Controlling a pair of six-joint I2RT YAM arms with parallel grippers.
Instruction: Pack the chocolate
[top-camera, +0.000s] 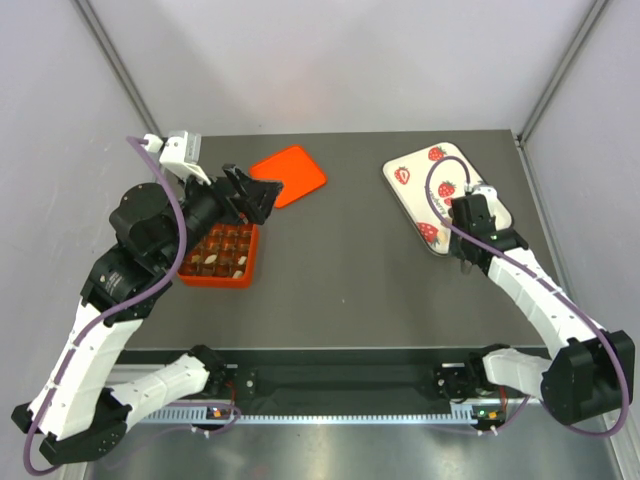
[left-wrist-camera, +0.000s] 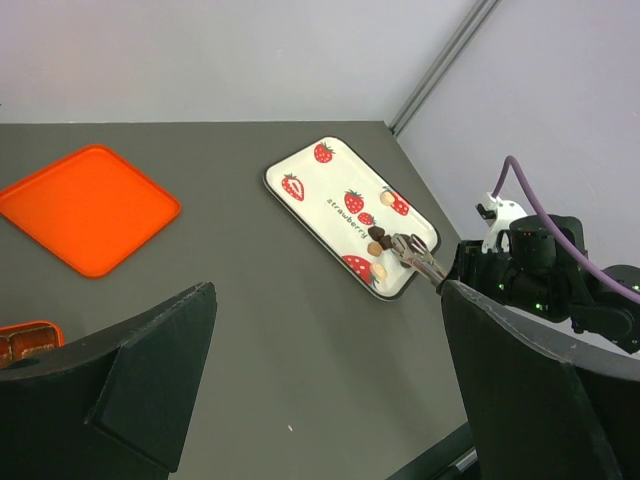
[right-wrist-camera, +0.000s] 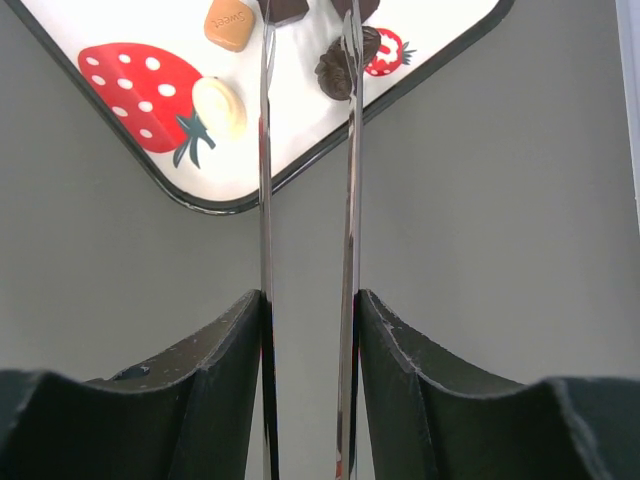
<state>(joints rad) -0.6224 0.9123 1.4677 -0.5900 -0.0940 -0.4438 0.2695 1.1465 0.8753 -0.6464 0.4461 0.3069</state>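
Note:
The chocolates (right-wrist-camera: 335, 70) lie on the white strawberry tray (right-wrist-camera: 120, 25): dark brown pieces, a caramel one (right-wrist-camera: 228, 22) and a cream one (right-wrist-camera: 220, 107). My right gripper (right-wrist-camera: 310, 300) is shut on metal tongs (right-wrist-camera: 265, 150), whose blades stand apart over the tray's corner, the right blade beside a dark piece. From above, the right gripper (top-camera: 470, 250) is at the tray's near end (top-camera: 410, 190). My left gripper (top-camera: 250, 195) is open and empty above the orange box (top-camera: 222, 255), which holds several chocolates. The left wrist view also shows the chocolates (left-wrist-camera: 378, 238) and tongs (left-wrist-camera: 420, 255).
The flat orange lid (top-camera: 290, 175) lies on the table behind the box; it also shows in the left wrist view (left-wrist-camera: 85, 205). Grey walls enclose the table on three sides.

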